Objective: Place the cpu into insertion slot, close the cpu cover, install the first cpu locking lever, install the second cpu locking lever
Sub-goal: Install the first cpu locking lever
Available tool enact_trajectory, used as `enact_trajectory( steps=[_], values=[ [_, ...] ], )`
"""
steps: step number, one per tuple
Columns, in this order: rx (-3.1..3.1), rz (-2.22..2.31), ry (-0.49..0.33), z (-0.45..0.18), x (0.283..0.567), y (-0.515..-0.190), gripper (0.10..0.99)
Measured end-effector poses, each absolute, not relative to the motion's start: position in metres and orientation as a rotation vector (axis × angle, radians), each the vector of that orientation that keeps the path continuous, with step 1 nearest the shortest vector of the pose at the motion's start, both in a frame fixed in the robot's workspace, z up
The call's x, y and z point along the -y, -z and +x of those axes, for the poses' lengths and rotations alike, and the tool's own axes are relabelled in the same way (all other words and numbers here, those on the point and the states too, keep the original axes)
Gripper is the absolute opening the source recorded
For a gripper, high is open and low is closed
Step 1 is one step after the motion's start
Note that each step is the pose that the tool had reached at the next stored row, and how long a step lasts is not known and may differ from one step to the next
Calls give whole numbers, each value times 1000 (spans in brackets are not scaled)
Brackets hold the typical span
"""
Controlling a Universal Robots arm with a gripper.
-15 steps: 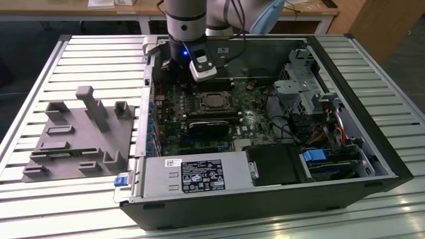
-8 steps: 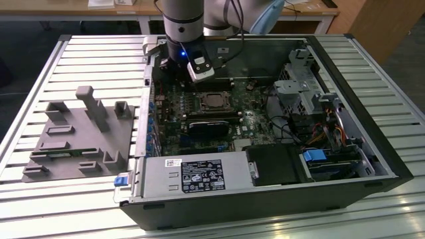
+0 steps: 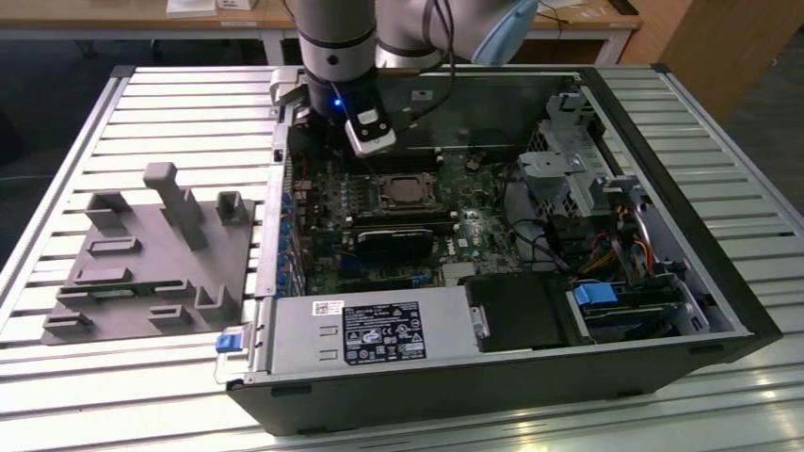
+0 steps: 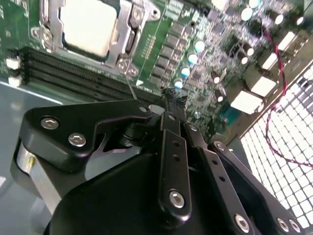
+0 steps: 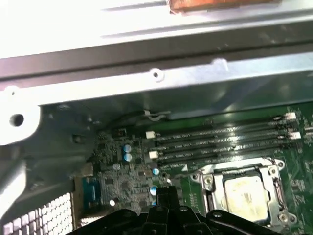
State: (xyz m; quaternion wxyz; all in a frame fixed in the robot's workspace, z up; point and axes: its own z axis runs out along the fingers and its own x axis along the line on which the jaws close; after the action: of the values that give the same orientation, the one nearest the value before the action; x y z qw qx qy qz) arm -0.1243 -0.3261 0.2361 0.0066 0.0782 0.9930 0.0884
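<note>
I see the flat, square, pale silvery-tan cpu (image 4: 90, 24) seated in the silver-rimmed insertion slot (image 5: 274, 169). The thin silver cpu cover (image 4: 126, 24) lies framing it. My black gripper (image 4: 172, 98) hovers just beside it over the green motherboard (image 4: 205, 73), jaws pressed together on nothing.

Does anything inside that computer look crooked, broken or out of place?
Mostly tidy: the silvery-tan square chip sits flat under its thin silver metal frame. One thin wire lever beside it slants up toward the black gripper instead of lying latched.
</note>
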Motion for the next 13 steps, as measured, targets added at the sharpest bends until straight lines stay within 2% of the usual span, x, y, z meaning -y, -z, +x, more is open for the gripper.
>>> enact_trajectory(
  steps=[7, 13],
  values=[
    [-3098, 245, -359, -131, 326, -236, 106],
    [-3098, 245, -360, -131, 326, -236, 106]
  ],
)
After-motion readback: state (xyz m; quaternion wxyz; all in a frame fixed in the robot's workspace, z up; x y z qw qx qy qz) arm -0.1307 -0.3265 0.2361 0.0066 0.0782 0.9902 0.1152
